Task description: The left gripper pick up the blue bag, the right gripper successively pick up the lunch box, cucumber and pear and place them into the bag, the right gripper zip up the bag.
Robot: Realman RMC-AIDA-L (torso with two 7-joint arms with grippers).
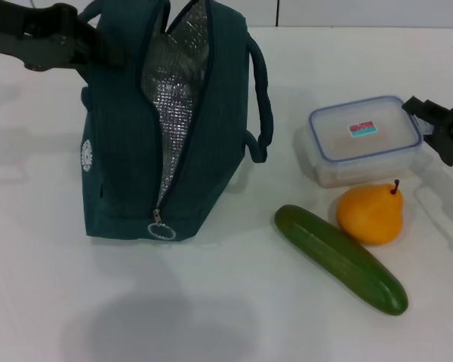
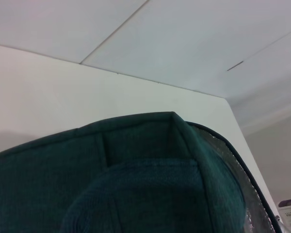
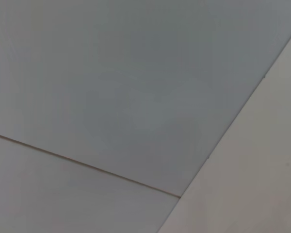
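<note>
Now, blue bag (image 1: 147, 143) standing upright toward the tabletop's (image 1: 53, 286) far left, zip wide open, foil lining (image 1: 177, 105) showing, ring pull (image 1: 161, 230) hanging low at the near end. Left gripper (image 1: 98, 45) up at the bag's top far-left corner, pressed into the fabric; jaws hidden, cannot tell. Right gripper (image 1: 426, 124) at the right edge, jaws spread beside the lunch box (image 1: 365, 139), not gripping. Pear (image 1: 371, 213) just nearer, touching the cucumber (image 1: 340, 258) lying diagonally.
</note>
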